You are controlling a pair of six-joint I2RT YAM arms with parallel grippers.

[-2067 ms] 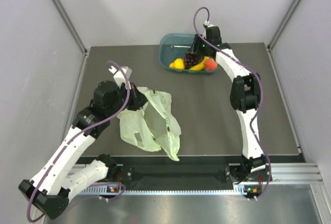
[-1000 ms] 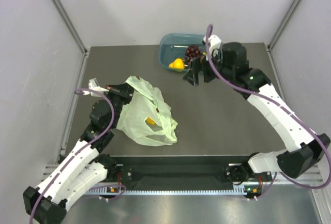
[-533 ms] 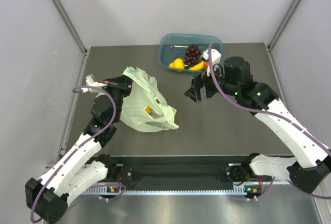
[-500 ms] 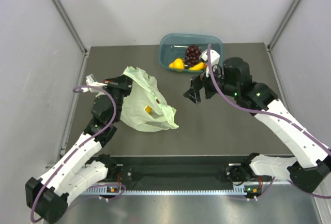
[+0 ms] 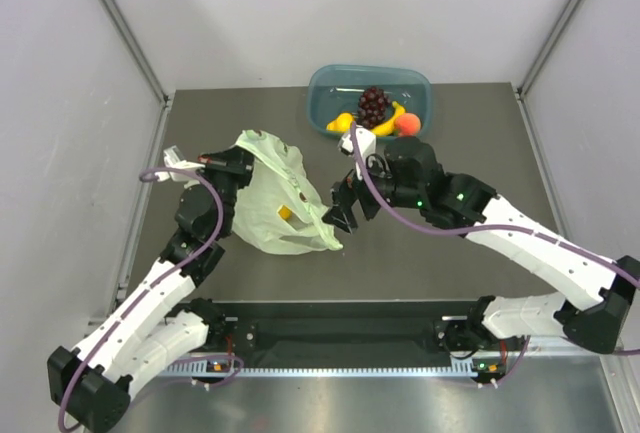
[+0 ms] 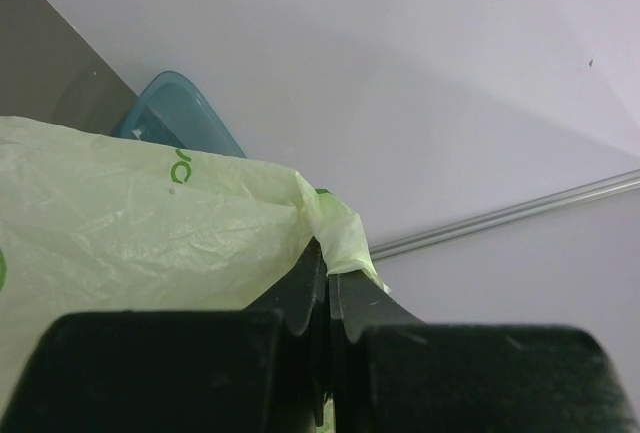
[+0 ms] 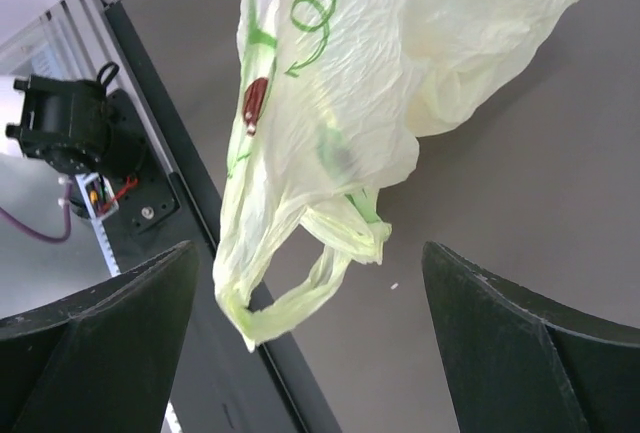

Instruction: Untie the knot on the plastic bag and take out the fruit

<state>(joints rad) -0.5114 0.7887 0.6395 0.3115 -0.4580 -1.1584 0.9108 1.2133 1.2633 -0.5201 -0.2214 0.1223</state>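
The pale green plastic bag hangs from my left gripper over the dark table, its top edge pulled up. My left gripper is shut on that top edge; in the left wrist view the fingertips pinch a fold of the bag. My right gripper is open beside the bag's right corner. In the right wrist view a loose handle loop hangs between the wide-open fingers, untouched. No tied knot shows. A small yellow shape shows through the bag. Grapes, banana, peach and a yellow fruit lie in the teal tub.
The tub stands at the back middle of the table, and its rim shows in the left wrist view. The black front rail of the table runs just below the bag's handle. White walls close off both sides.
My right gripper has left the tub and swung left and toward the front, to the bag's right corner. My left gripper has kept its hold on the bag's top edge.
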